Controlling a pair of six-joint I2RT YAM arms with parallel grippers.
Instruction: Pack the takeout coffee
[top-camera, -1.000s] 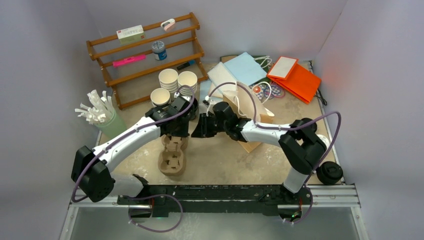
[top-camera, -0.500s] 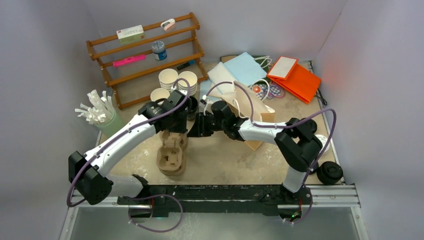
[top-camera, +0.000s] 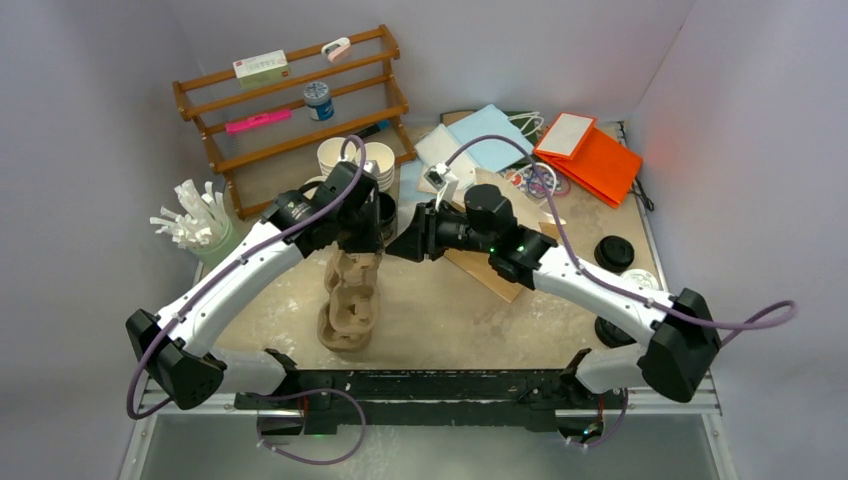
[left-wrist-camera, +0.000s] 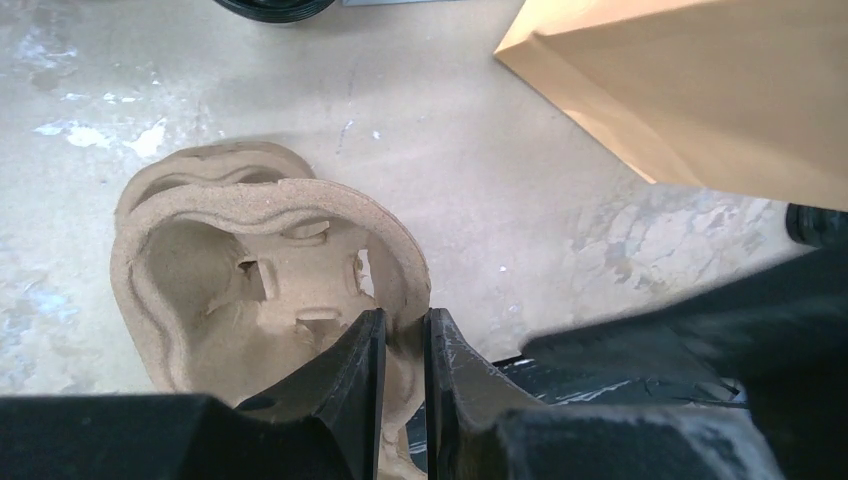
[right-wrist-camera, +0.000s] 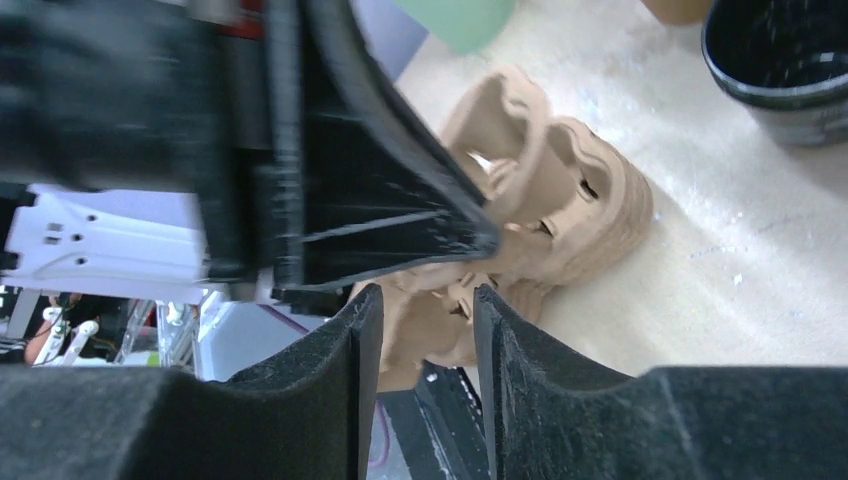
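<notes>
Kraft paper cups of the takeout coffee (top-camera: 337, 155), white inside and without lids, stand stacked by the shelf, behind both grippers. My left gripper (top-camera: 357, 238) (left-wrist-camera: 405, 320) is shut on the rim of the top moulded pulp tray (left-wrist-camera: 260, 250), whose far end is raised off the tray stack (top-camera: 347, 305). My right gripper (top-camera: 405, 243) (right-wrist-camera: 425, 300) hovers just right of it, open, nothing between its fingers; the tray stack (right-wrist-camera: 575, 200) shows beyond them. The kraft paper bag (top-camera: 478, 268) (left-wrist-camera: 700, 90) stands open, mostly under the right arm.
A black cup (top-camera: 387, 207) (right-wrist-camera: 780, 60) stands behind the grippers. A green holder of white stirrers (top-camera: 215, 240) is at the left, a wooden shelf (top-camera: 290, 110) at the back. Blue (top-camera: 490, 135) and orange (top-camera: 590, 155) bags lie back right, black lids (top-camera: 612, 250) near the right edge.
The left gripper drew back with the tray's end, lifting it. The right arm's elbow swung out right and its jaws widened.
</notes>
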